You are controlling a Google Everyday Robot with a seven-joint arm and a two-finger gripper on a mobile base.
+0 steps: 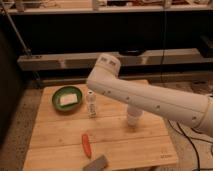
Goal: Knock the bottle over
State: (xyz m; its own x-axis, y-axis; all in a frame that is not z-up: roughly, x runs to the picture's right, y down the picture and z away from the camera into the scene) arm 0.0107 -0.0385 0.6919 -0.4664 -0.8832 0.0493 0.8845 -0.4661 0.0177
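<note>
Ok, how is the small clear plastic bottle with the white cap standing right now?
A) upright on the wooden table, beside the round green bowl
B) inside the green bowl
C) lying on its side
A: the bottle stands upright on the table close beside the bowl. The gripper is out of view; only the white arm shows.

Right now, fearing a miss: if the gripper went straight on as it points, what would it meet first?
Cannot tell: the gripper is out of view, likely behind the white arm. The arm's end hangs just above the small clear plastic bottle with white cap, so that seems nearest; depth unclear.
</note>
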